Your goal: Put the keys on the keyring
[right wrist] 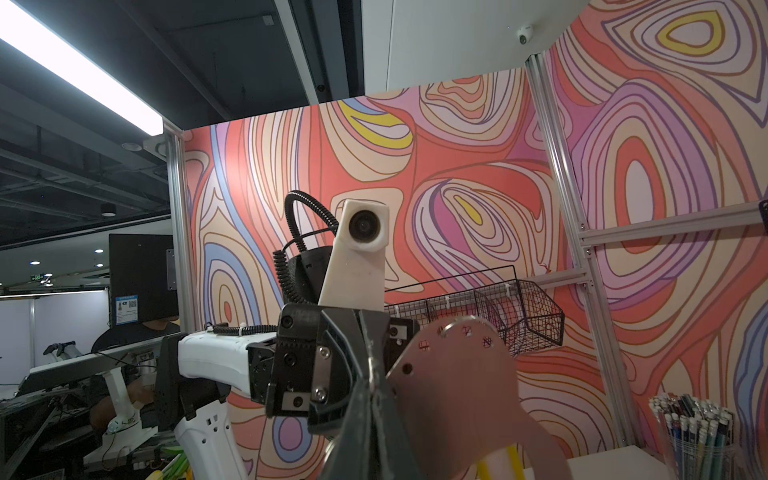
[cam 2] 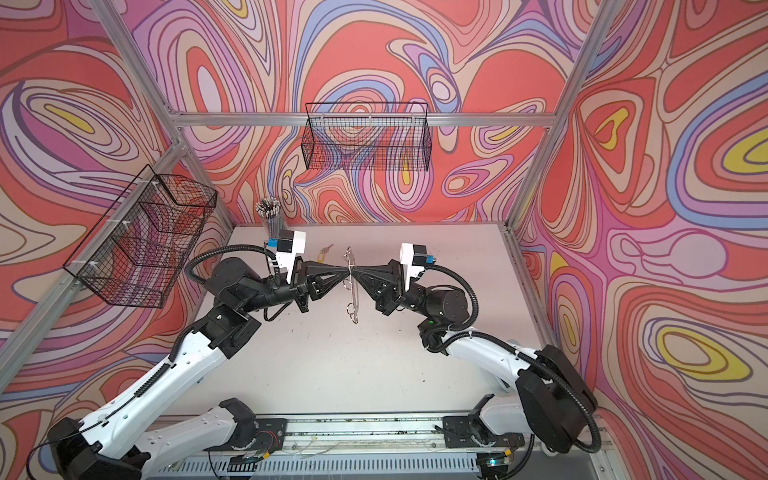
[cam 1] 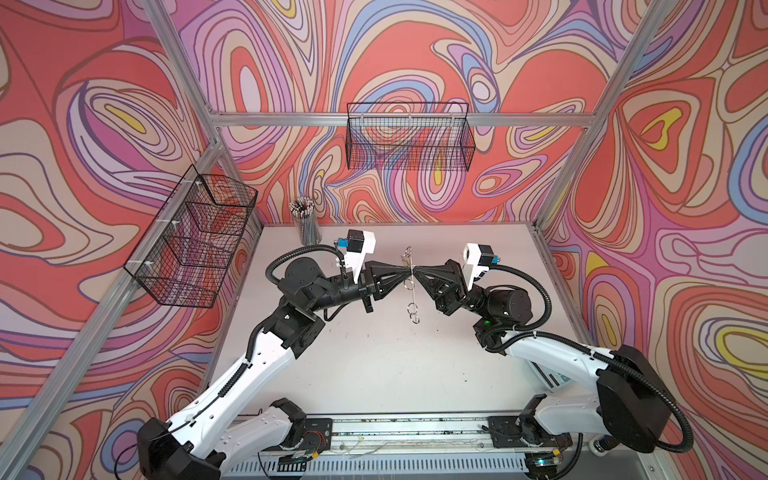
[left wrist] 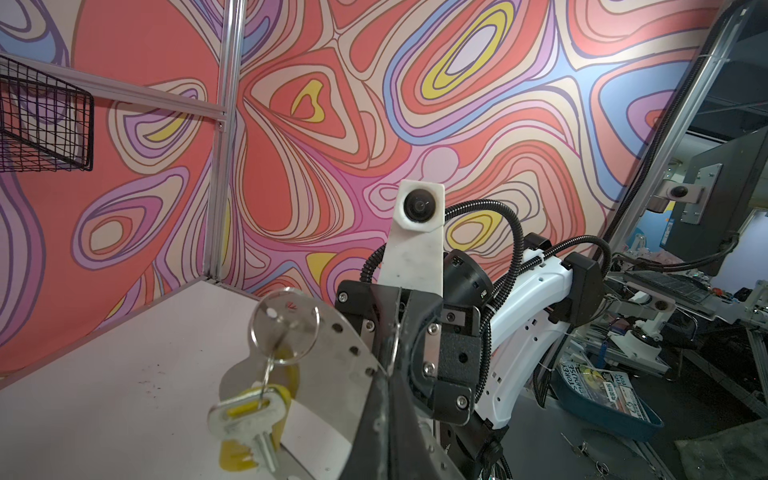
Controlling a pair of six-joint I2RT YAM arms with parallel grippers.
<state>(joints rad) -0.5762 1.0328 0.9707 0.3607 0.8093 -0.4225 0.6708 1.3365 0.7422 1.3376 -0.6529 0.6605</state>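
Two pincers meet tip to tip over the middle of the workspace, with the keyring [left wrist: 328, 365] pinched between them and lifted clear of the tabletop [cam 1: 374, 365]. In both top views the plate shows edge-on as a thin upright line. The left pincer [cam 1: 406, 272] is clenched on the plate's edge. The right pincer [cam 1: 417, 272] looks clamped on it from the opposite face, though how firmly it bites cannot be read. One key [left wrist: 245, 415], with its yellow tag [left wrist: 235, 457], hangs from a wire ring [left wrist: 284, 326] threaded through a hole near the plate's rim, as the left wrist view shows. The second key [cam 2: 325, 250] lies on the tabletop toward the back, near the pencil cup [cam 2: 272, 216] and well apart from both pincers. By this reading the task is about half done, and the step in hand is a handover or two-sided steadying of the plate between keys. The next move calls for one pincer to hold the plate alone while the other lets go without jolting it. The freed pincer must then reach back for the loose key and take it so that its small ring stays exposed. A thin plate held by a single pinch may swivel, so that grip needs to be firm.
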